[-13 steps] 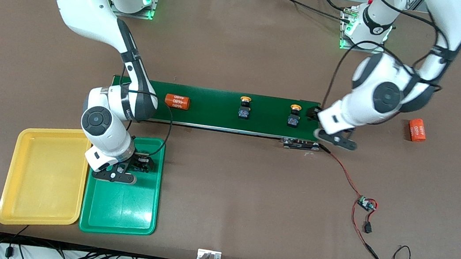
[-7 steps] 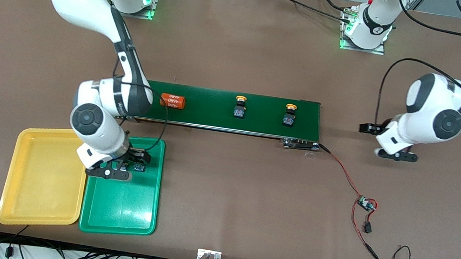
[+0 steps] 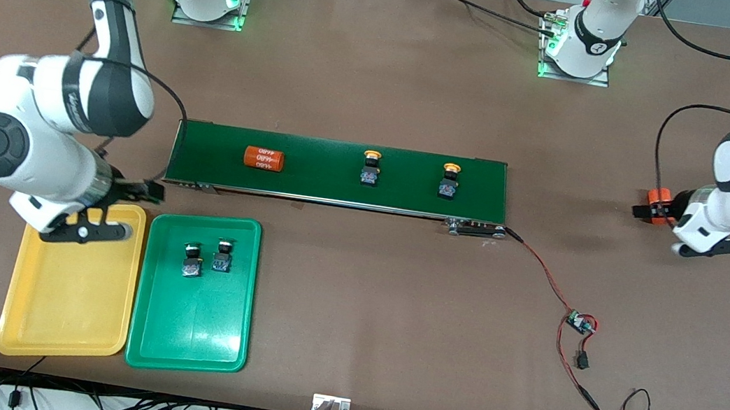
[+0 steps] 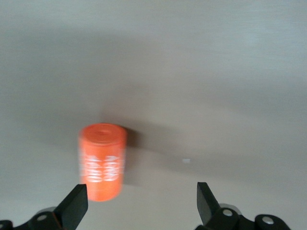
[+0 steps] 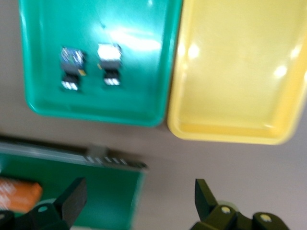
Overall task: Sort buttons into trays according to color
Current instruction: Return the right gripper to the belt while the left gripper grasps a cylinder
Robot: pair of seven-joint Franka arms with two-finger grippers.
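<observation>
Both pincers wide open, empty, L pincer [image 4: 139, 203], R pincer [image 5: 136, 201]

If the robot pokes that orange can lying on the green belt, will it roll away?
Probably, yes. The orange cylinder lies on its round side on the conveyor belt, so a poke across its length would likely send it rolling. A push on its flat end would more likely just slide it. Its smooth-looking surface might also slip between fingers.
</observation>
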